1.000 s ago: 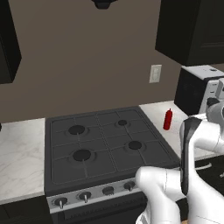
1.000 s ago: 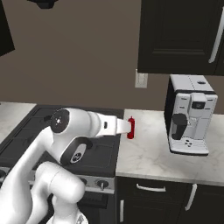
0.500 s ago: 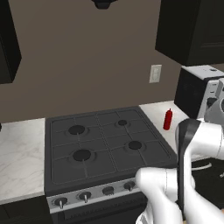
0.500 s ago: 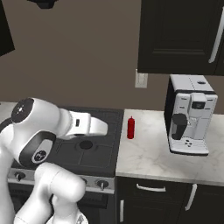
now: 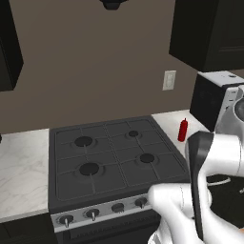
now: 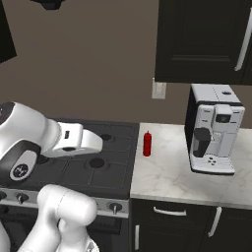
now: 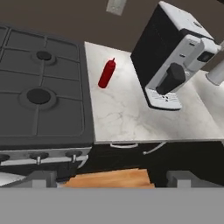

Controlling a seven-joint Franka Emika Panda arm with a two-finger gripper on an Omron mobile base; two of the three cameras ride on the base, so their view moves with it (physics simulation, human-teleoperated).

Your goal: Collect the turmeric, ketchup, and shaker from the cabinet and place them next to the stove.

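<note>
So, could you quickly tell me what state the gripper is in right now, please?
Gripper: open and holding nothing; the ketchup bottle stands apart from it on the counter beside the stove.

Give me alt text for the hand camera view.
A red ketchup bottle stands upright on the marble counter beside the black stove, with a coffee machine to its other side.
</note>
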